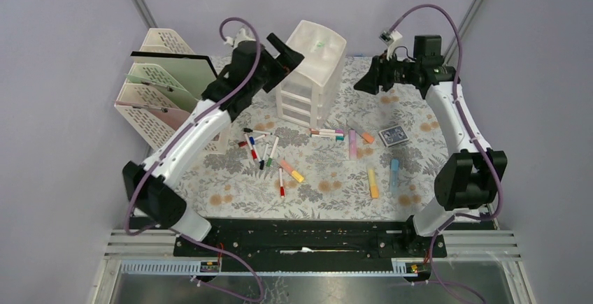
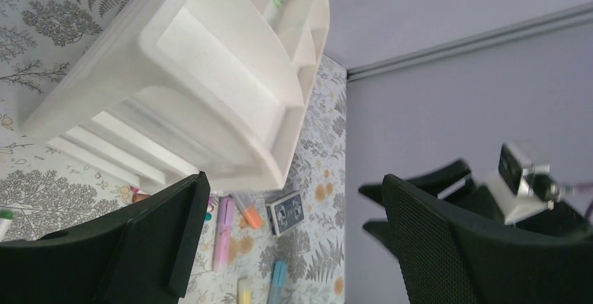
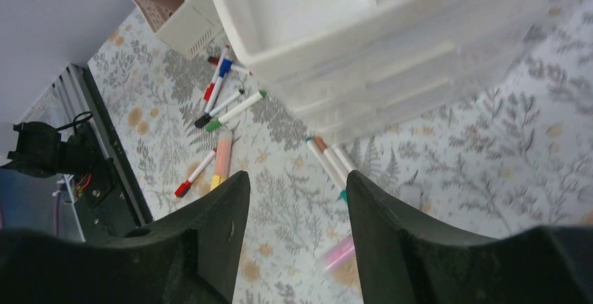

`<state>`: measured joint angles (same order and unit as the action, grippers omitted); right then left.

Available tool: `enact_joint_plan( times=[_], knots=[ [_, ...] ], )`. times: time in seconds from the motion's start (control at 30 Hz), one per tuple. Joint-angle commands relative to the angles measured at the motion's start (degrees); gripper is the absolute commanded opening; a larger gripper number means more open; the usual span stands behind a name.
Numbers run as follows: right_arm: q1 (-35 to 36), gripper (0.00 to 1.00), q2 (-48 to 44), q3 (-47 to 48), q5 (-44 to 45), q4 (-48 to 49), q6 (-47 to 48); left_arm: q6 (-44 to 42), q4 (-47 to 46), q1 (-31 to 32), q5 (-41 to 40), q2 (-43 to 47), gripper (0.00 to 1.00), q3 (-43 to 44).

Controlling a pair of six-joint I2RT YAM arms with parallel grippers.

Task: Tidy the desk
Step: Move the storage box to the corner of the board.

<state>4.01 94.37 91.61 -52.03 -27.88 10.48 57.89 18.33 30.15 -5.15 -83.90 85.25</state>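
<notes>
The desk [image 1: 329,203] lay flat between the metal rails, reaching from the arm bases to the back wall; everything else stood on its fern-printed cloth. Only the top view took in the whole cream file rack [image 1: 162,87] at the back left, beside the left arm; the right wrist camera caught just a corner of it. The left wrist view looked closely into the open top tray of the white drawer unit [image 1: 311,73], where a small green item [image 2: 277,0] sat. That view also showed the left gripper [image 2: 292,182] spread wide with nothing between its fingers, raised beside the unit's top. The right wrist view showed the right gripper [image 3: 297,178] parted as well, gripping nothing, above the cloth just beside the unit; the drawers were blurred there.

Counted from above: one rack; one drawer unit with three drawers; one card deck [image 1: 394,135] right of centre. There were five highlighters [image 1: 373,182], in pink, orange, yellow, blue and orange-yellow. Three pens [image 1: 326,133] lay side by side at the unit's foot. The loose markers [image 1: 260,149] left of centre numbered perhaps six, though they overlapped and were hard to separate.
</notes>
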Motion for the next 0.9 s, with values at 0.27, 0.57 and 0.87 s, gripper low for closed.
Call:
enact_joint_plan(
  times=[0.27, 0.57, 0.87],
  knots=[
    [-3.6, 0.61, -7.8, -9.0, -1.1, 4.3, -3.0, -1.0, 21.4, 3.0, -18.3, -18.7, 0.97, 26.1],
    [-5.5, 0.61, -7.7, -11.1, -1.6, 5.4, -3.3, 1.3, 25.6, 3.1, -21.4, -25.3, 0.90, 32.7],
    [-5.9, 0.61, -7.6, -12.0, -1.6, 5.6, -3.2, 7.0, 25.6, 3.1, -20.3, -27.8, 0.76, 34.5]
  ],
)
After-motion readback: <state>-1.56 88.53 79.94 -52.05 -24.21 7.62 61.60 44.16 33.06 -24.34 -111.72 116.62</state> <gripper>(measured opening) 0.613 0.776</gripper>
